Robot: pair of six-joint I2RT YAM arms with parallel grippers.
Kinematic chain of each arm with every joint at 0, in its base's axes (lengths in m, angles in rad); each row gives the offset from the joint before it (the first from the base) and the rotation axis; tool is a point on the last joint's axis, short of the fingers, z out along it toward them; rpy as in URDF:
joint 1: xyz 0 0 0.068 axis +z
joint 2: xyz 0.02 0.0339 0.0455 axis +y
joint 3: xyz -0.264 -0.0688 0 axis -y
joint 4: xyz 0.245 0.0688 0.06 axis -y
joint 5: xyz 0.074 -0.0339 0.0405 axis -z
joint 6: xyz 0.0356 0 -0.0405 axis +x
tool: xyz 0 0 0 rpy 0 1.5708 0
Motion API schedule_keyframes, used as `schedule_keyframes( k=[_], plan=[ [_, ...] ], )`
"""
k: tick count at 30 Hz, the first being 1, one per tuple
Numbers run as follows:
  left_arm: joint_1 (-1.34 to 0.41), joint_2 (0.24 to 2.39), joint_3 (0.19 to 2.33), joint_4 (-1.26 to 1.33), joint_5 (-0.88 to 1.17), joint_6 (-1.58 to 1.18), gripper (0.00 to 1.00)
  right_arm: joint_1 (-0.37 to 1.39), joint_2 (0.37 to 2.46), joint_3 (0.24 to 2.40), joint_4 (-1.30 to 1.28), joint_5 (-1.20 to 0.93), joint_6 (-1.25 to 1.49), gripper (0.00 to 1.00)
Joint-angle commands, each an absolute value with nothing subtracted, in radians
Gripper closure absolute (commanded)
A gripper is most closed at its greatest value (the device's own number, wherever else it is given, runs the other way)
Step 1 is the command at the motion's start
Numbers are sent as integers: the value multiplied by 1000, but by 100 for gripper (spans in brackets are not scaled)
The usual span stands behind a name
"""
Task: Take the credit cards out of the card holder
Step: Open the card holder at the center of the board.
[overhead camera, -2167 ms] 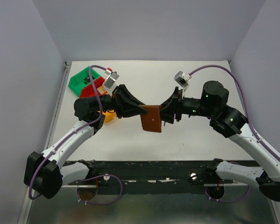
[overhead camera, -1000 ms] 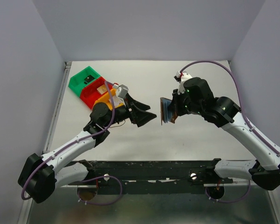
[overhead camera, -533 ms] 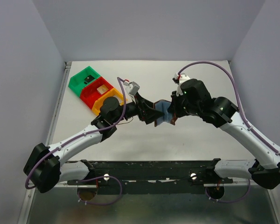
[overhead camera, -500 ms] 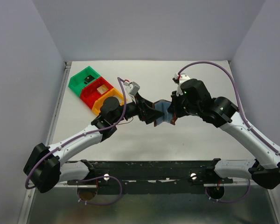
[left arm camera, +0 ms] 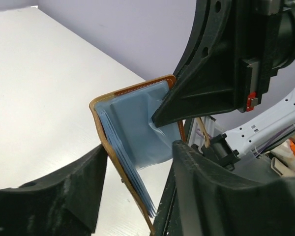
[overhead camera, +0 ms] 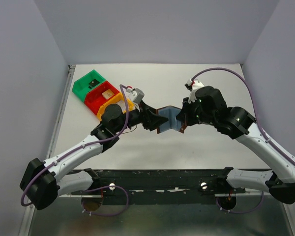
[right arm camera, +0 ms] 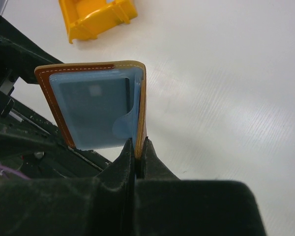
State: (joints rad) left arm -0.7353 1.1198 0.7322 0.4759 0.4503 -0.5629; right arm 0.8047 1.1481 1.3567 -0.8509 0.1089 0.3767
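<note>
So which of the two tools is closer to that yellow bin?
The left. The left tool is just right of the yellow bin; the right tool is farther right, clamped on the wallet.

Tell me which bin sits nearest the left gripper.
The yellow bin: it ends the row toward the left gripper, partly under that arm. The red bin comes next; the green bin is farthest.

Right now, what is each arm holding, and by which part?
Right fingers pinch the wallet by one flap's edge; left fingers straddle the other flap, holding nothing.
</note>
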Motion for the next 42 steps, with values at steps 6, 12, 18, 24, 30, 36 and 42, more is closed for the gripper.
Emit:
schedule_keyframes(
  k=[6, 12, 18, 24, 30, 36, 42],
  plan=[
    [-738, 997, 675, 500, 456, -515, 60, 784, 1074, 1293, -696, -46, 402, 100],
    [-738, 999, 670, 482, 457, -509, 62, 785, 1074, 1295, -686, -71, 411, 100],
    [-738, 994, 663, 483, 469, -505, 85, 785, 1048, 1278, -649, -117, 411, 100],
    [-738, 973, 644, 509, 479, -517, 69, 787, 1028, 1256, -614, -143, 407, 100],
    [-738, 945, 630, 505, 479, -519, 46, 784, 1026, 1259, -607, -149, 405, 100],
    [-736, 919, 618, 491, 471, -508, 48, 785, 1023, 1259, -603, -147, 405, 100],
    [-718, 851, 592, 491, 459, -512, 37, 781, 1020, 1247, -603, -137, 396, 100]
  ],
)
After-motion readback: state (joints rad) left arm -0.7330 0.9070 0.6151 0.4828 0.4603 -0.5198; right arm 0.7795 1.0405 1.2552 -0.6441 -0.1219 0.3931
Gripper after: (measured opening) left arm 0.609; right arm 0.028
